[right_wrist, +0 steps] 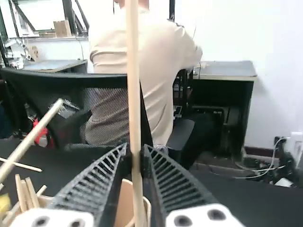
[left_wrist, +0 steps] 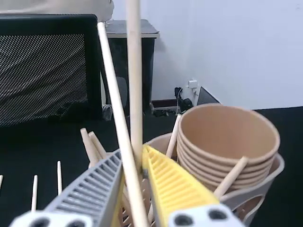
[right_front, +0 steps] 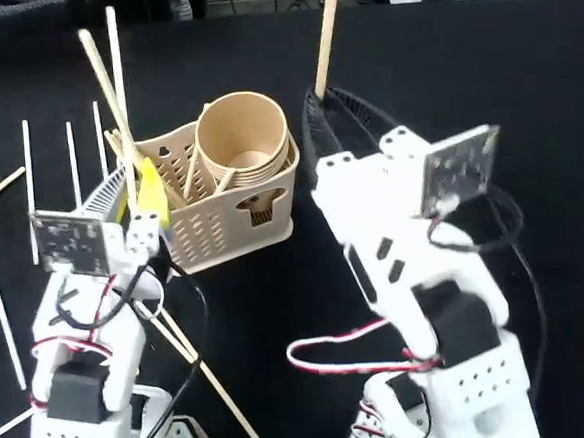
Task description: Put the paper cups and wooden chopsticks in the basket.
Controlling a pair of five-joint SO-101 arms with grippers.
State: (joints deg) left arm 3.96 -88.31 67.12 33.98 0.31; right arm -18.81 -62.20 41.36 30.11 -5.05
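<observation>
Chopsticks and paper cups, with basket.

**Left claw**: one grey finger and one yellow, clamped on two chopsticks. One stick stands near upright. The other leans across it. Both rise well above the fingers. The claw sits just beside the end of the basket nearest the left arm, about level with its rim.

**Right claw**: two black ribbed fingers, closed on a single chopstick. The stick is held upright and reaches high above the fingertips. The claw hangs at the opposite end of the basket, just beside the cups.

**Cups**: tan paper, several nested in one stack. They stand mouth up inside the basket, in the part nearer the right arm. The top rim stands well above the basket wall.

**Basket**: cream plastic with perforated walls. It stands on the table between the two claws.

**Sticks in the basket**: several lean in the part beside the cups, with their tips above the rim. One more rests slantwise against the side of the cup stack.

**Loose sticks**: several lie flat on the table beyond the left arm, well apart from the basket. Most are roughly parallel and a few are angled. More long sticks lie slantwise on the table by the base of the left arm.

**Table**: covered in black.
</observation>
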